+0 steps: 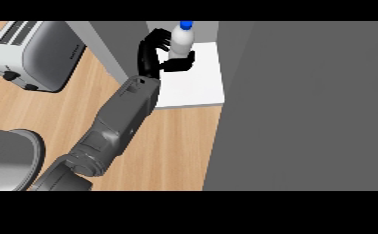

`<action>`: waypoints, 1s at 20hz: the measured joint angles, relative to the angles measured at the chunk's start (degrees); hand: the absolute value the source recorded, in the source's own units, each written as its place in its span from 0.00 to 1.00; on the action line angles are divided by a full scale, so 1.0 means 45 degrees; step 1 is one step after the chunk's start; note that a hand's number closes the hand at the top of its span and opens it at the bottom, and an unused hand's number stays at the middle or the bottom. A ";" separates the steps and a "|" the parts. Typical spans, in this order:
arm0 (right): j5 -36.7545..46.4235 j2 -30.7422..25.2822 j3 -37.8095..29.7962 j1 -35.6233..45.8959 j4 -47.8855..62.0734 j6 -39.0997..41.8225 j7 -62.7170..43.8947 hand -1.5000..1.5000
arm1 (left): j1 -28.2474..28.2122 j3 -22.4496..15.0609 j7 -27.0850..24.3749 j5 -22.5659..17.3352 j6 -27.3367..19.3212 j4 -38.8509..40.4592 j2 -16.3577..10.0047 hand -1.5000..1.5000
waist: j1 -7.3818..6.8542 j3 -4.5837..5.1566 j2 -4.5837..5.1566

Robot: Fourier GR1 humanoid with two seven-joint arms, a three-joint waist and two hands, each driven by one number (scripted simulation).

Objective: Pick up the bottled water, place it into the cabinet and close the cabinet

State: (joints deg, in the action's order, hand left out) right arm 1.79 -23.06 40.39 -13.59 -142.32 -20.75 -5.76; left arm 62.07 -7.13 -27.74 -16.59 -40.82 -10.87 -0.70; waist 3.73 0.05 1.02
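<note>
The bottled water (182, 39), white with a blue cap, is held in my left hand over the back of the cabinet's white shelf (201, 85). My left hand (152, 58) reaches into the cabinet from the lower left. Its fingers curl round the bottle's left and far side and the thumb (180, 64) sits against its near side, hiding the bottle's base. The cabinet's grey door (295, 108) stands open and fills the right of the view. My right hand does not show.
A silver toaster (37, 53) sits on the wooden counter (177, 148) at the upper left. A grey round vessel (15, 160) lies at the lower left edge. The cabinet's grey side wall (107, 48) rises left of the shelf.
</note>
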 measured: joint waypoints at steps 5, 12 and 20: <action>-0.0032 -0.0073 0.0009 0.0062 0.0000 0.0034 0.0051 0.00 | 0.0335 -0.0282 0.0133 0.0533 -0.0397 0.0927 0.0049 0.00 | 0.0075 -0.0003 0.0024; -0.0099 -0.0146 0.0000 0.0049 0.0060 0.0103 0.0252 0.00 | 0.0463 -0.0441 0.0164 0.0919 -0.1261 0.1492 0.0144 0.00 | 0.0173 0.0001 0.0065; -0.0126 -0.0123 0.0046 0.0134 0.0067 0.0034 0.0159 0.00 | 0.0358 -0.0174 -0.0264 0.0832 -0.0978 0.1257 0.0145 0.00 | 0.0152 0.0015 0.0082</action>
State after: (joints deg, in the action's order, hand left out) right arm 1.22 -23.61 40.59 -12.98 -142.01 -20.60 -5.04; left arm 63.68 -7.92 -28.92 -12.85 -45.22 -5.21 -0.04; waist 4.42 0.12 1.39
